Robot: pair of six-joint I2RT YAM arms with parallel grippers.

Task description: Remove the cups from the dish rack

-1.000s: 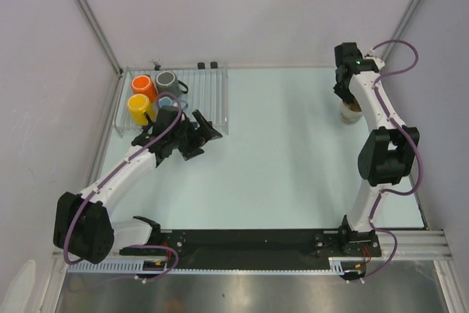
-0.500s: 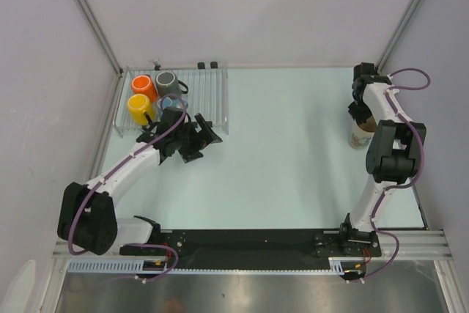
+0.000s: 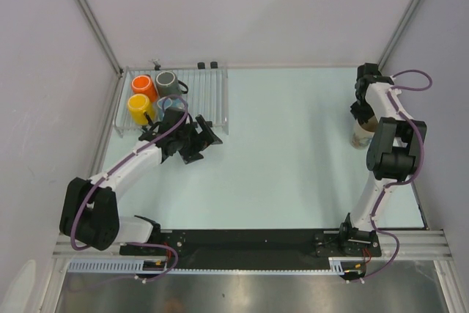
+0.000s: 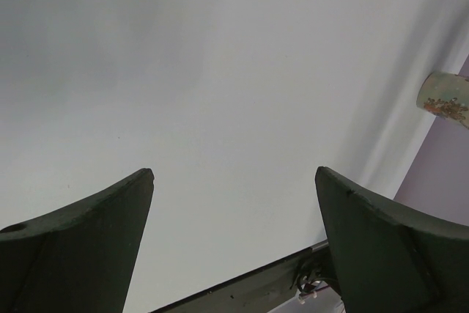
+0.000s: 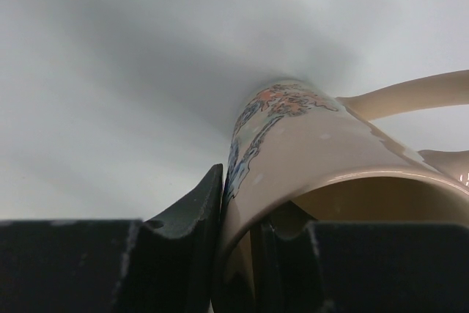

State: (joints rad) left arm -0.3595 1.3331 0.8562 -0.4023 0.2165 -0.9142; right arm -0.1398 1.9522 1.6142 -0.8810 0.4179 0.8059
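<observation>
**4 cups racked, 1 pinched**

The dish rack [image 3: 212,97] sits far left on the table [image 3: 293,152]. By its near edge the left gripper [image 4: 234,181] hangs spread wide, holding nothing. Far right, the right gripper [image 5: 238,203] pinches the cream cup [image 5: 308,144] (1 finger inside). The orange cup [image 3: 143,83], grey cup [image 3: 167,80], yellow cup [image 3: 137,105] and blue cup [image 3: 178,102] sit in it.

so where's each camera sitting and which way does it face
top external: above, behind the robot, looking down at the table and dish rack; left arm and right arm show.
left wrist: looks across bare table towards the cream mug; the open left gripper frames it.
right wrist: close on that mug, the right gripper shut on its wall.
shared: the mug, in all three.
</observation>
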